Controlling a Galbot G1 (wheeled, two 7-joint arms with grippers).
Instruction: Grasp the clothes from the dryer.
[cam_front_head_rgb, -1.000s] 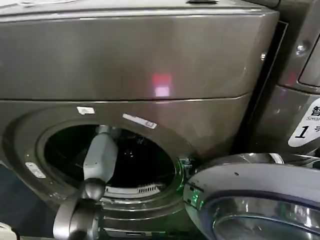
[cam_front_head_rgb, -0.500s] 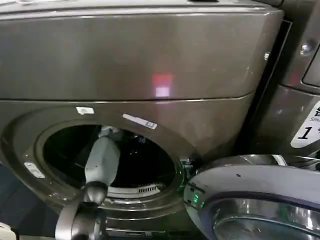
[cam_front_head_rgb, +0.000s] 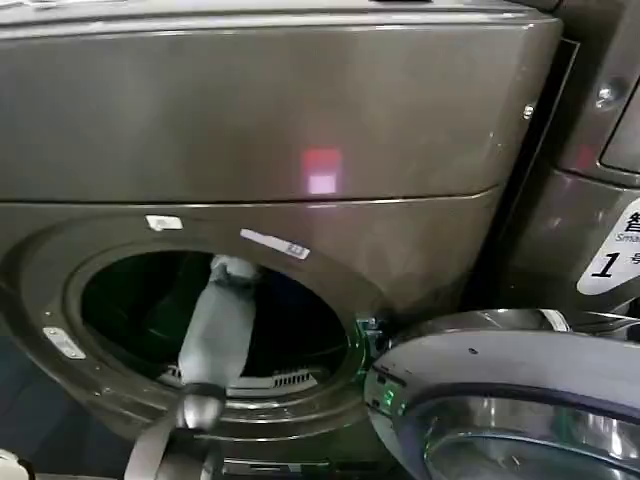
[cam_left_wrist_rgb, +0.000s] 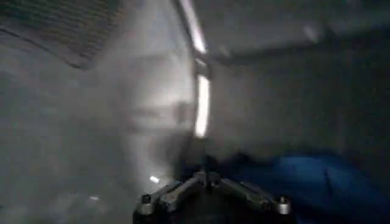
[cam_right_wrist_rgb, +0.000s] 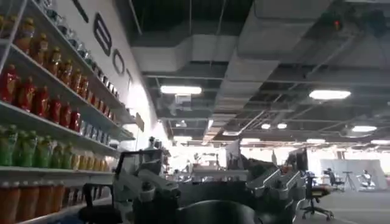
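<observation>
- Left pincer (cam_left_wrist_rgb: 210, 182): inside the dryer (cam_front_head_rgb: 300, 120) drum, jaws shut on the clothes (cam_left_wrist_rgb: 304, 176).
- Step: lifting the gripped clothes. Next: draw the fabric out.

Dryer (cam_front_head_rgb: 260, 110): bronze-grey metallic front, pink-white light reflection on panel. Door (cam_front_head_rgb: 500, 400): silver rim, pale grey surround. White sticker (cam_front_head_rgb: 612, 255) with black "1". Left arm (cam_front_head_rgb: 215, 325): light grey. Clothes (cam_left_wrist_rgb: 317, 182): deep blue. Shelf bottles (cam_right_wrist_rgb: 36, 97): red, green, orange rows.
</observation>
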